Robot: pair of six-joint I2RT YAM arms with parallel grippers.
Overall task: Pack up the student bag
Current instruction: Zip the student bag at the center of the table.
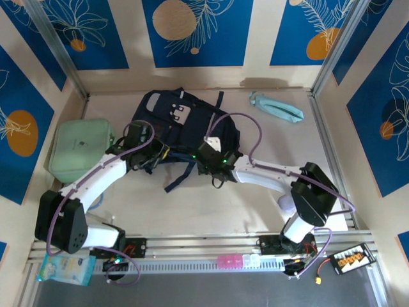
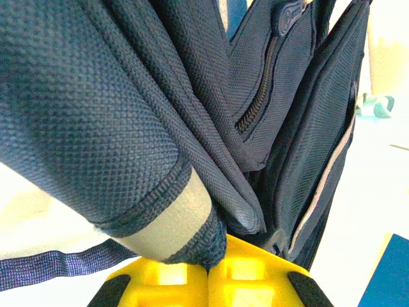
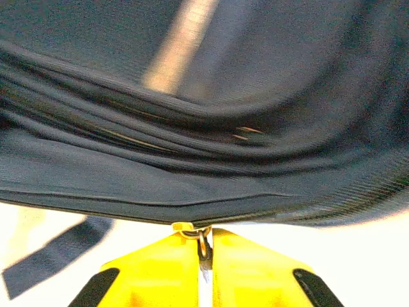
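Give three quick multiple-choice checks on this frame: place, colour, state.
1. The mint-green case lies where from the backpack? A left B right C on it
2. The right gripper's fingers are: A red B yellow C white
3. The right gripper is: A open B shut on the zipper pull C shut on a pen
Answers: 1 A, left of it in the top view; 2 B, yellow in the wrist view; 3 B, fingers closed with the pull pinched between them.

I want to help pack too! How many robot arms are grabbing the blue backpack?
2. The left end effector pinches the student bag at its near-left edge; the right end effector grips a zipper pull at its near-right edge.
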